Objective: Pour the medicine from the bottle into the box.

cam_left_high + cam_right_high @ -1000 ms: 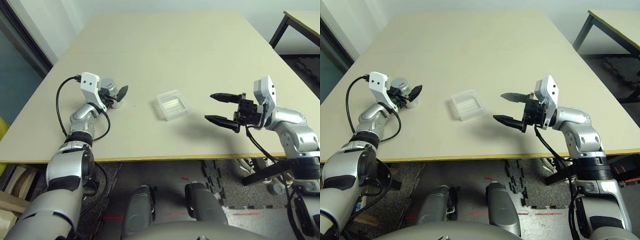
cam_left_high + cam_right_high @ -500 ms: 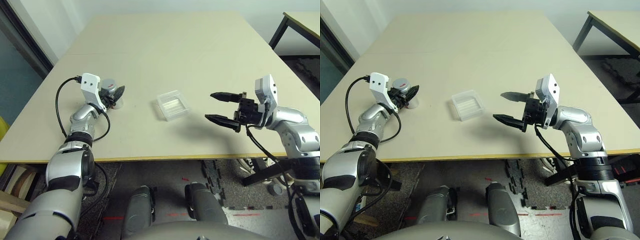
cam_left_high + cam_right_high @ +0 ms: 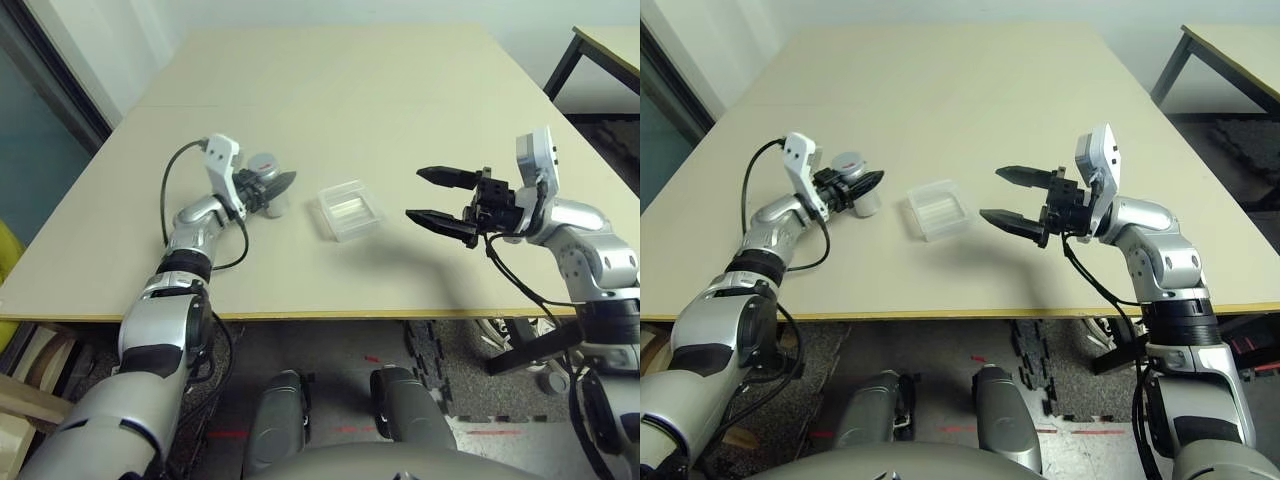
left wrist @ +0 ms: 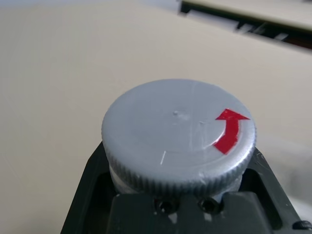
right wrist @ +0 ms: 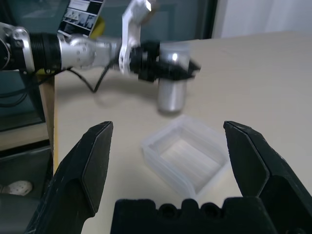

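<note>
Fingers of the left gripper (image 3: pixel 272 189) are clamped on the small silver-grey cylindrical bottle (image 3: pixel 270 190) just under its round grey screw cap (image 4: pixel 178 139), which bears a red arrow. From the shallow square clear-plastic box (image 3: pixel 348 209) on the beige table (image 3: pixel 330 90), the bottle sits near at nine o'clock. At three o'clock hangs the right gripper (image 3: pixel 435 195), fingers spread wide, holding nothing.
</note>
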